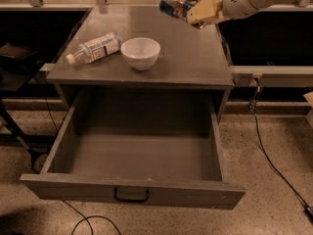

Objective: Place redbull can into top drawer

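Note:
My gripper [195,11] is up at the back right of the cabinet top, shut on the redbull can [172,5]. The blue and silver can lies tilted on its side in the air, its silver end pointing left, well above the cabinet top [195,58]. The top drawer [137,153] stands pulled wide open below, grey and deep, with nothing inside. Its front panel carries a small dark handle [131,196] at the centre. The can is behind and above the drawer opening, not over it.
A white bowl [140,53] stands on the cabinet top near its middle. A clear plastic bottle with a white label [95,47] lies on its side left of the bowl. Cables [274,165] run across the floor at the right and front.

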### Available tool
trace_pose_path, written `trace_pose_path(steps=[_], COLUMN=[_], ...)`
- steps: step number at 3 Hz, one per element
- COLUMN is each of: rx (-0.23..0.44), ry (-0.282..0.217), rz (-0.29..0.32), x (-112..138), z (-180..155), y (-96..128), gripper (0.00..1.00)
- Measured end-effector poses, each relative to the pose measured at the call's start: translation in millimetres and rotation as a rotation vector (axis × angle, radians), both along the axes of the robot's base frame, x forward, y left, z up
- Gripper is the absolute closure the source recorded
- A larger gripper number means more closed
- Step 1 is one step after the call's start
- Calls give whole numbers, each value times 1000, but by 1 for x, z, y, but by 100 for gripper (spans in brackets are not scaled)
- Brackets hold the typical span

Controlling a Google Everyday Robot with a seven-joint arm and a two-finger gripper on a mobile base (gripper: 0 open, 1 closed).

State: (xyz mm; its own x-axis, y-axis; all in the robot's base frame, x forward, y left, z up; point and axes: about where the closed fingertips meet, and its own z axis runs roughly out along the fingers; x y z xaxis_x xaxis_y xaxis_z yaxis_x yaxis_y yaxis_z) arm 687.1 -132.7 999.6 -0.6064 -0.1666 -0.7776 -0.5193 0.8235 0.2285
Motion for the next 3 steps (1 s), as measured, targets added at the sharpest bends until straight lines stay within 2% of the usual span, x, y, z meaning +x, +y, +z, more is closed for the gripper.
trace_pose_path(steps=[1,2,3], rx=[7,49,63], ry=[-46,-114,-143], rz=[66,157,206], x=[9,-7,-39], z=[10,14,1], y=[18,33,31], gripper=[100,100,100])
